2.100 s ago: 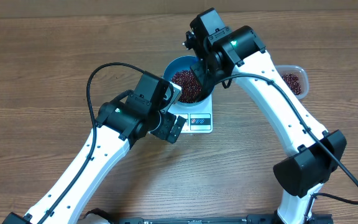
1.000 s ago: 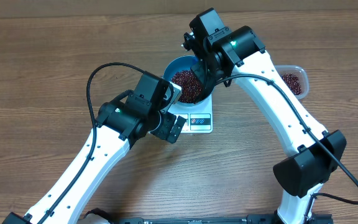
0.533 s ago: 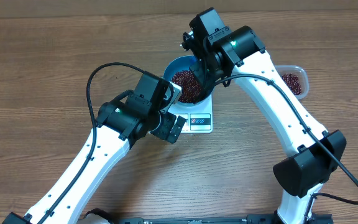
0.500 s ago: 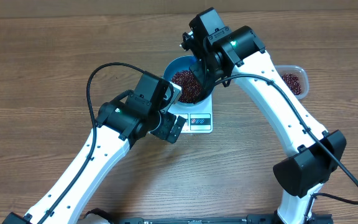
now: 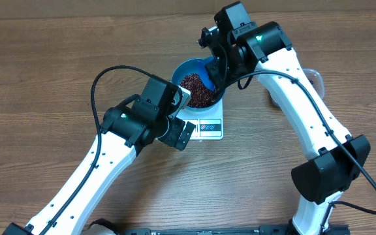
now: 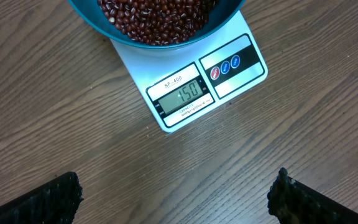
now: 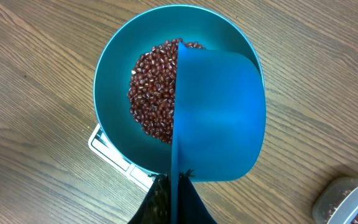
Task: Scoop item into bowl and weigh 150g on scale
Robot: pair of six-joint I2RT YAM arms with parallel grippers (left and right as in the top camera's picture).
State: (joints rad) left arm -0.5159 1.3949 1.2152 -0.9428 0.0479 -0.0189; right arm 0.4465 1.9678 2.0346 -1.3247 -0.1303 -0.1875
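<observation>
Left wrist view: the scale (image 6: 194, 78) sits on the wooden table (image 6: 73, 124) with its display (image 6: 185, 94) reading 150. The bowl (image 6: 91, 11) stands on the scale's platform, and the beans (image 6: 148, 15) are heaped inside it. My left gripper (image 6: 176, 186) hangs above the table just short of the scale's button edge. Its jaws are spread wide with nothing between them, and its dark fingertips (image 6: 55, 199) show at the frame's two lower corners.

From the right wrist camera, my right gripper (image 7: 173, 202) is clenched on the handle of the blue scoop (image 7: 219, 118). The scoop is turned on its side over the right half of the bowl, and no beans lie on the face I can see. The beans cover the bowl's bottom, and a corner of the scale pokes out beneath its rim. A clear tub (image 7: 353, 199) with more beans in it shows at the lower right corner, well apart from the bowl.

Overhead, my two arms meet at the scale, the left reaching in from the lower left and the right arching over from the right.
</observation>
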